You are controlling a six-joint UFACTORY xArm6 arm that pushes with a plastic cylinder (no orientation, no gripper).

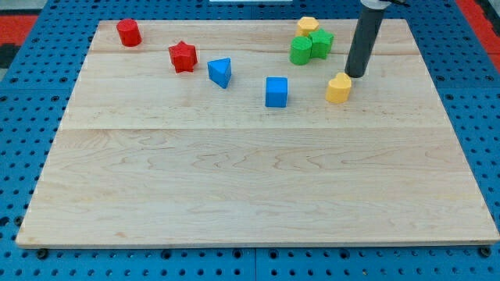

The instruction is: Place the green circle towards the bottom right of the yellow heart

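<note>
The green circle [301, 51] stands upright, a short cylinder, up-left of my tip [355, 75]. The yellow heart [339, 88] sits just below-left of the tip; the rod has no claw.

A straight dark grey rod, matte and cylindrical, ending in my tip [357, 76].

Green circle [300, 50], yellow heart [339, 88]

dark rod near-upright, slight tilt, entering from view's top right; my tip [356, 75] down on board.
</note>
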